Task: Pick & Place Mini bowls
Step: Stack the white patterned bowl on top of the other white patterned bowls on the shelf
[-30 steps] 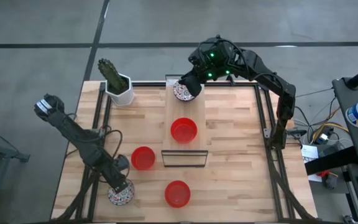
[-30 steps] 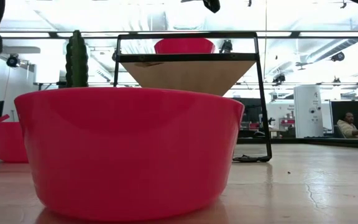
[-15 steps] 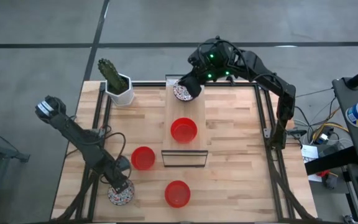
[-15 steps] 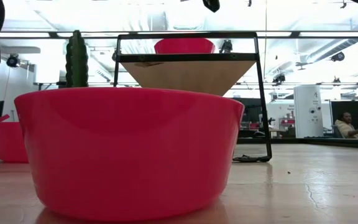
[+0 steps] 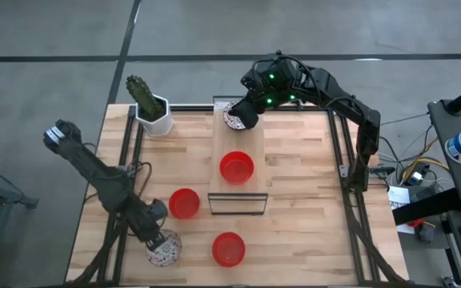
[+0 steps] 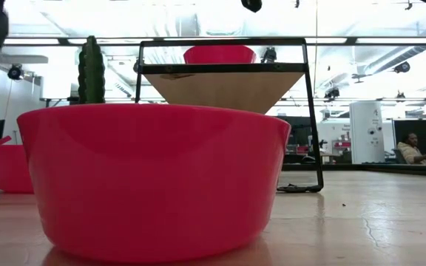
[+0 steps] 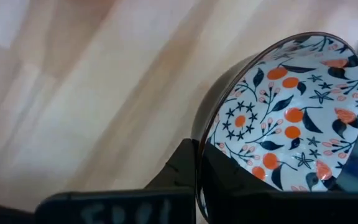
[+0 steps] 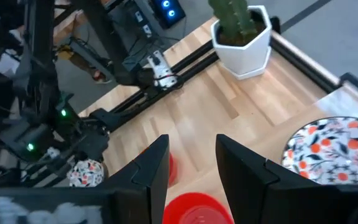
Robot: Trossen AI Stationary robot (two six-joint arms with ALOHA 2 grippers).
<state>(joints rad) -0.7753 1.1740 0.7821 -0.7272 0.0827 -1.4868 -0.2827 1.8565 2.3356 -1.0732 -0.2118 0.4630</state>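
At the table's near left, a patterned mini bowl (image 5: 166, 252), white inside with orange and dark sprigs (image 7: 284, 112), has my left gripper (image 5: 156, 237) shut on its rim. A second patterned mini bowl (image 5: 230, 118) sits at the far end of the raised wooden shelf (image 5: 250, 144). My right gripper (image 8: 191, 168) hovers open beside this bowl (image 8: 331, 146), with nothing between its fingers. One red mini bowl (image 5: 236, 167) stands on the shelf. Two more red mini bowls (image 5: 184, 202) (image 5: 228, 249) rest on the table. My left gripper pinches the patterned bowl's rim (image 7: 199, 140), one finger (image 7: 219, 180) inside the bowl and one (image 7: 178, 169) outside against its dark wall. The bowl sits tilted in the hold, its inside turned toward the camera. Whether its base still rests on the table cannot be told.
A white hexagonal pot with a cactus (image 5: 152, 112) stands at the far left corner. The shelf's black wire frame (image 5: 237, 205) stands mid-table. Black rails (image 5: 344, 160) run along the table's sides. Bare wood lies on the right half (image 5: 302, 216).
The patterned bowl at the near left has shifted a little toward the table's right edge under my left gripper, and my left arm's far end has swung slightly.
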